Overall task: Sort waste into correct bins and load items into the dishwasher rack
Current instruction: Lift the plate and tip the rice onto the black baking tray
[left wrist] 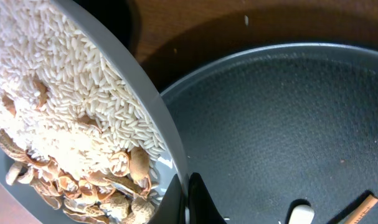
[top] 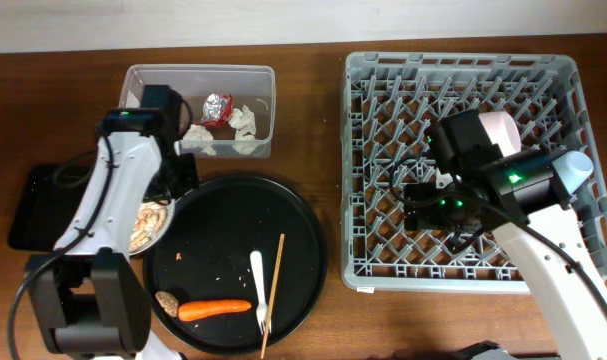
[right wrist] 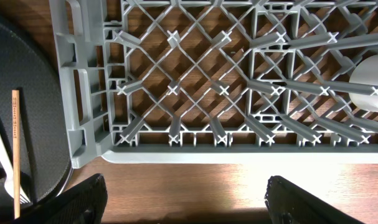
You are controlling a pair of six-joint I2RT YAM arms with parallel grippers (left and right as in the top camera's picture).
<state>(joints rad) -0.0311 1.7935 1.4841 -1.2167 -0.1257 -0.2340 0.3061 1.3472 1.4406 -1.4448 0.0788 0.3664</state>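
My left gripper (left wrist: 192,202) is shut on the rim of the white plate (left wrist: 167,134), which holds pale rice scraps (left wrist: 64,93) and brown shells. In the overhead view the plate (top: 146,228) sits at the left edge of the round black tray, partly under my left arm. The carrot (top: 215,310), brown lump (top: 167,300), white fork (top: 258,288) and chopstick (top: 274,290) lie on that tray. The clear tub (top: 143,78) holds napkins (top: 245,120) and the foil wrapper (top: 218,104). My right gripper (right wrist: 189,199) is open and empty over the grey rack (top: 558,75).
The shallow black rectangular tray (top: 28,205) lies at the far left. The round black tray (top: 233,210) fills the middle. A pale pink bowl (top: 501,125) and light blue cup (top: 575,165) stand in the rack. The rack's front edge (right wrist: 176,149) borders bare wooden table.
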